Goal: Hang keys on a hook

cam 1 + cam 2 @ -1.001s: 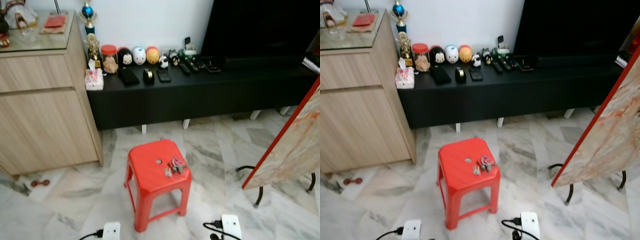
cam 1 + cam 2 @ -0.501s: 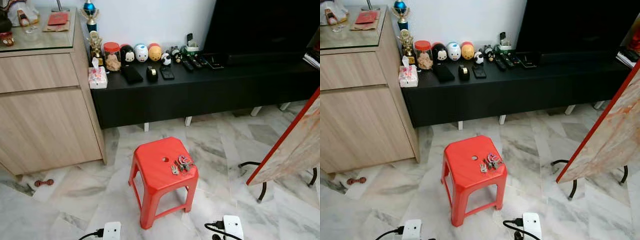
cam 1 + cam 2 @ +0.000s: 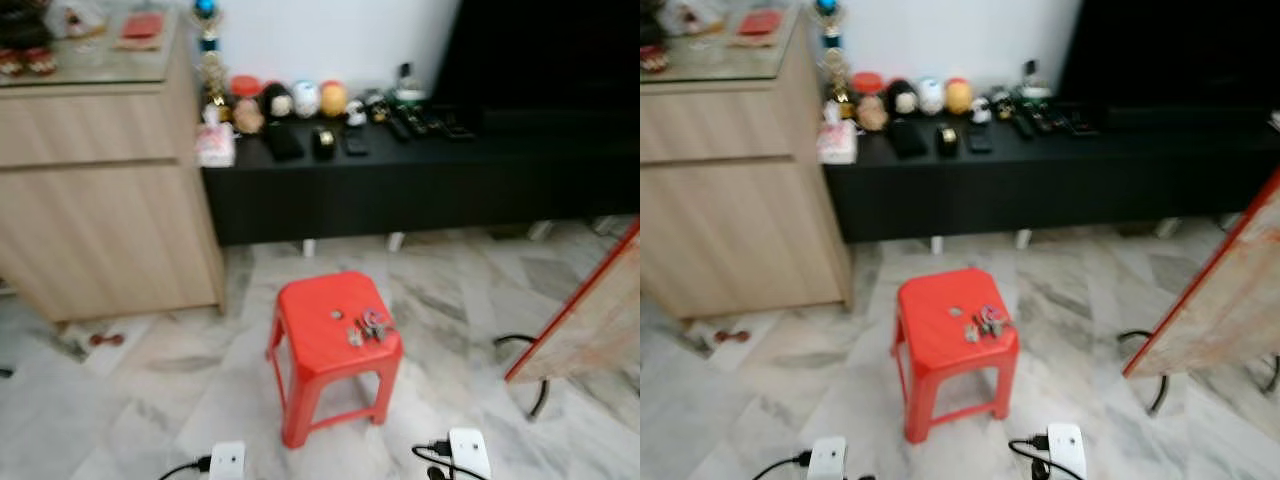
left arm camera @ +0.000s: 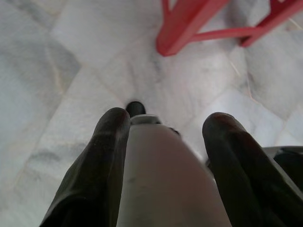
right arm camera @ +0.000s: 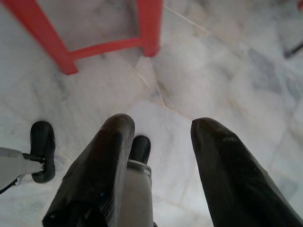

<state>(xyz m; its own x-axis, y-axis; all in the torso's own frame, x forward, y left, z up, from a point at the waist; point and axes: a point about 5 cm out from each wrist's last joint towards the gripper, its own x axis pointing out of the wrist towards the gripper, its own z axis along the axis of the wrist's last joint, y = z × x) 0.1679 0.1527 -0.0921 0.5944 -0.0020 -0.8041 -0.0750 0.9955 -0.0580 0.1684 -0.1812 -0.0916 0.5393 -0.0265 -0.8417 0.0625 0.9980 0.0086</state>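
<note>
A bunch of metal keys (image 3: 366, 327) is seen lying on a red plastic stool (image 3: 322, 338); both the left gripper (image 4: 165, 130) and the right gripper (image 5: 158, 130) are held wide, empty, above the marble floor (image 5: 227, 75).

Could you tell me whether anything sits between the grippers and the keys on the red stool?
Nothing visible does. The keys lie uncovered on the red stool, near its right edge. Both the left gripper and the right gripper hang open over bare marble floor beside the stool's legs.

Soft, even indoor light; head views motion-blurred; wrist views sharper, pincer fingers defocused
</note>
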